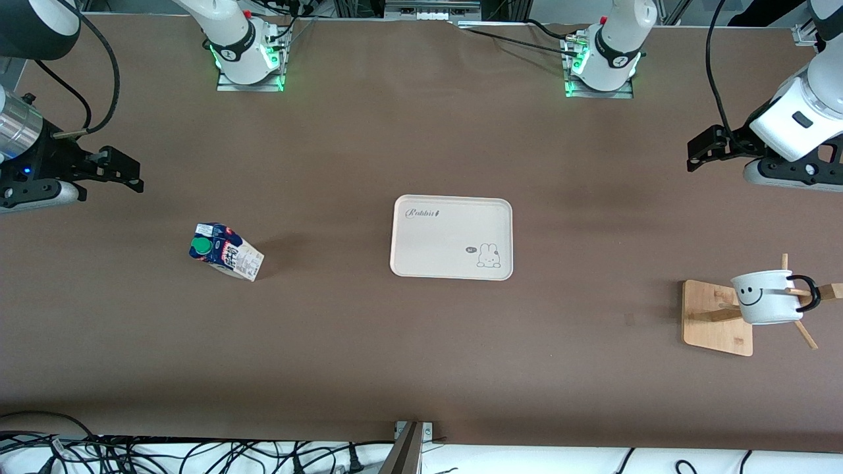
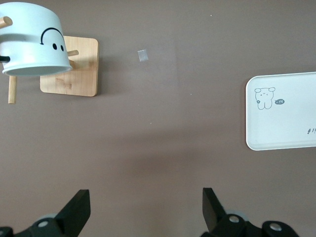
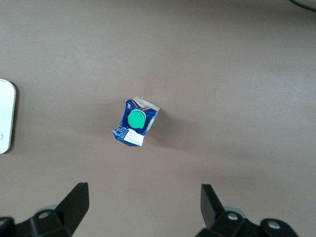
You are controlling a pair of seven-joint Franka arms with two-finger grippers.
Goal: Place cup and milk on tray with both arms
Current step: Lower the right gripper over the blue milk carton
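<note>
Two grippers raised, jaws spread, nothing held: right gripper (image 1: pixel 135 176) over table at right arm's end, left gripper (image 1: pixel 698 155) at left arm's end. Milk (image 1: pixel 226 251) upright on table near right gripper. Cup (image 1: pixel 767 297) hangs by handle on wooden stand (image 1: pixel 714 322), near left gripper. Tray (image 1: pixel 452 237) bare, central between both: each arm evidently assigned nearest item

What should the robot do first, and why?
Probably lower the open right hand onto the milk. The tray holds nothing; the milk stands beneath that hand. The open left hand could likewise head for the cup hanging on the wooden stand.
</note>
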